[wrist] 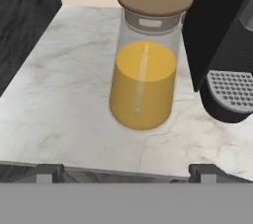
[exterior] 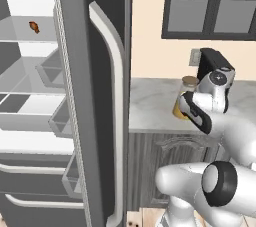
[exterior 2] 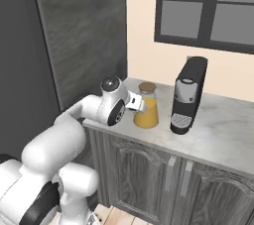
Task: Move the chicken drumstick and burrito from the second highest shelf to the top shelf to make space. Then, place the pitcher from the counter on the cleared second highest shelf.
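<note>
My gripper [wrist: 126, 172] hangs wide open and empty at the counter [wrist: 64, 94] edge, facing the pitcher [wrist: 144, 70], which stands upright on the slab just beside the coffee machine [exterior 2: 187, 95]. The drumstick [exterior: 34, 26] lies on a high fridge shelf [exterior: 25, 38].

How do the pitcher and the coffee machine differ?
The pitcher is clear with yellow-orange liquid; the coffee machine is opaque black. The pitcher is shorter and round with a brown lid; the machine is taller and boxier with a drip grille. Both stand upright, side by side on the counter.
</note>
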